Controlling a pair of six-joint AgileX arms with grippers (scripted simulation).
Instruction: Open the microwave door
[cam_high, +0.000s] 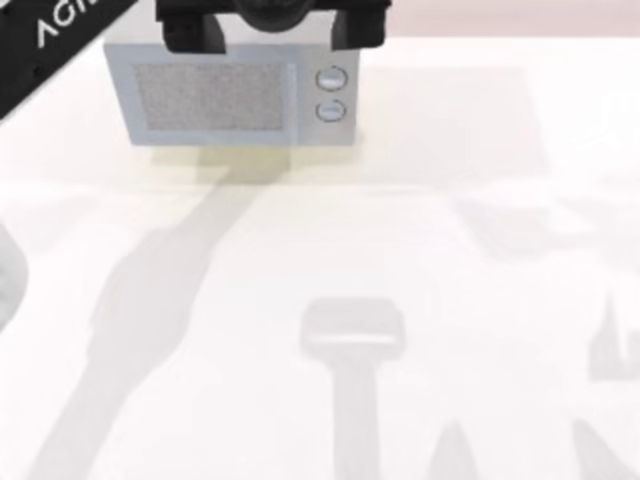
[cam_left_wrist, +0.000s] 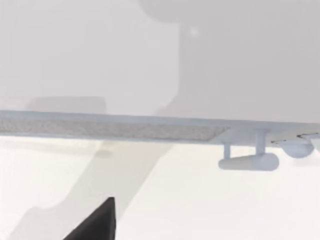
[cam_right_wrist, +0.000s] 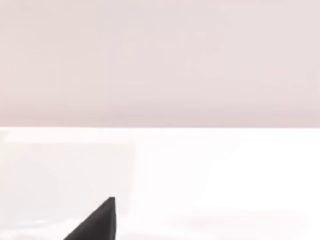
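The microwave (cam_high: 235, 97) stands at the back of the table, left of centre. Its microwave door (cam_high: 210, 97) lies flush with the front, speckled window facing forward. The thin bar handle (cam_high: 293, 97) runs along the door's right edge, beside two round knobs (cam_high: 331, 78). In the left wrist view the door (cam_left_wrist: 115, 131) appears edge-on, with the handle (cam_left_wrist: 248, 161) sticking out and a knob (cam_left_wrist: 295, 148) beside it. A dark tip of my left gripper (cam_left_wrist: 100, 222) sits well short of the handle, touching nothing. My right gripper (cam_right_wrist: 100, 222) shows only a dark tip over bare table. Part of my left arm shows in the top view.
A black camera mount (cam_high: 270, 25) overlaps the microwave's top edge. A black band of my left arm (cam_high: 50, 40) fills the back left. Grey arm shadows (cam_high: 150, 300) cross the white table (cam_high: 450, 300) in front of the microwave.
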